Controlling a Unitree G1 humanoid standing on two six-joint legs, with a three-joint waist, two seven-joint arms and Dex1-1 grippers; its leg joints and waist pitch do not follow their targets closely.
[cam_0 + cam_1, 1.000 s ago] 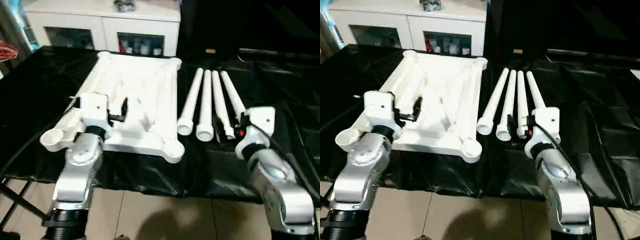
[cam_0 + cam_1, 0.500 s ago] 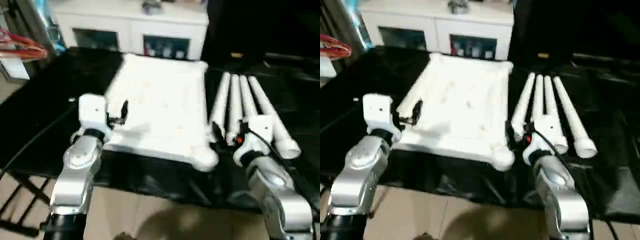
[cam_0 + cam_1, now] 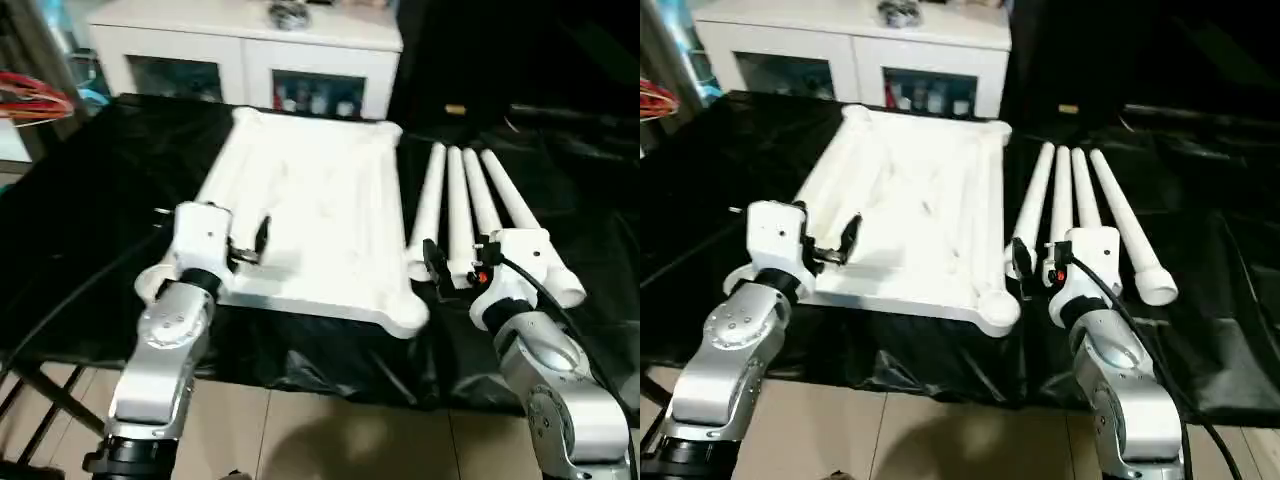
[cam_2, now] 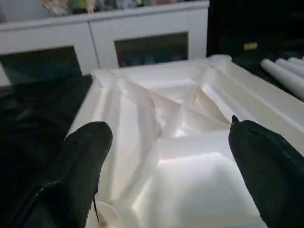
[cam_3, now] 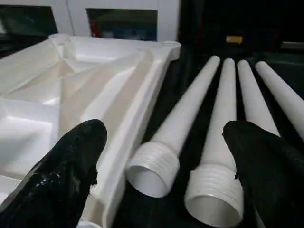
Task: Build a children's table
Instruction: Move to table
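Observation:
The children's table lies in parts on a black cloth. Its white top [image 3: 320,190] rests underside up, ribs and corner sockets showing. Four white tapered legs [image 3: 452,205] lie side by side to its right, threaded ends toward me. My left gripper [image 3: 250,245] hovers open over the top's near left part, and nothing sits between its black fingers [image 4: 80,161]. Over the near ends of the legs [image 5: 190,118], just right of the top's near right corner, my right gripper [image 3: 455,268] is open and empty.
A white cabinet [image 3: 250,60] with glass doors stands behind the black-covered work table [image 3: 90,200]. Red cables [image 3: 35,100] hang at the far left. The work table's front edge runs just below my wrists, with tiled floor [image 3: 320,440] on my side of it.
The whole view has swung and tilted, so the camera has moved. The top and legs lie as before. Both grippers stay open, over the same parts.

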